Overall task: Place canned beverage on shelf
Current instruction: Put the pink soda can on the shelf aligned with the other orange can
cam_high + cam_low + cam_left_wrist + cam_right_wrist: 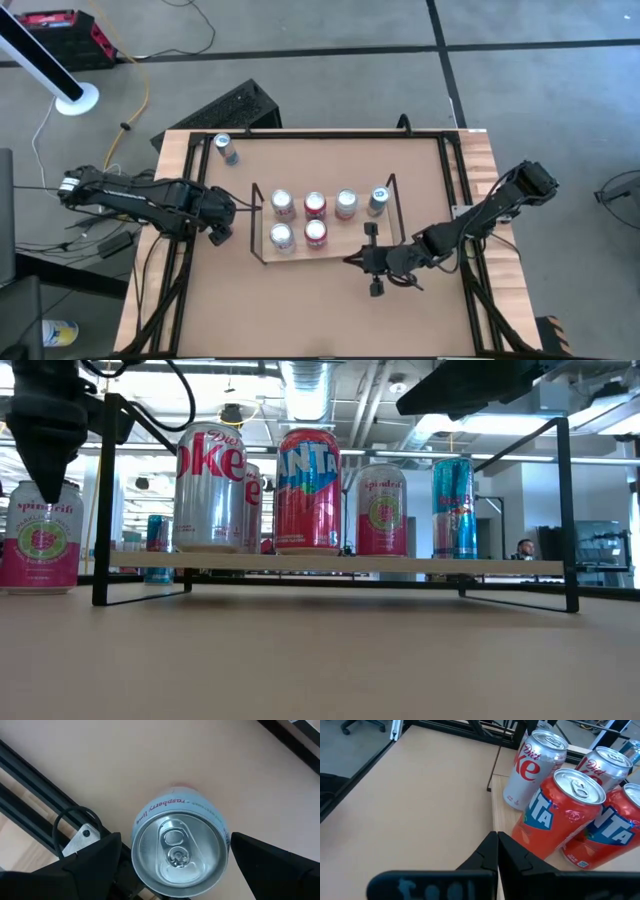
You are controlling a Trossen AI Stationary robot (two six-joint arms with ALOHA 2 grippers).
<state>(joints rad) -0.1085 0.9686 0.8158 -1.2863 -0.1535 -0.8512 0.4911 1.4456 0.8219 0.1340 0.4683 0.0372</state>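
Can between open end effector fingers

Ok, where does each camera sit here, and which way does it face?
High: overhead, straight down on the table; both arms, left gripper, right gripper.
Low: table height, level across at the shelf; left gripper hangs in.
Left wrist: down onto a Spindrift can between its open fingers.
Right wrist: past its shut fingers at the Fanta can on the shelf.
Shared: low and right wrist both show that Fanta can.
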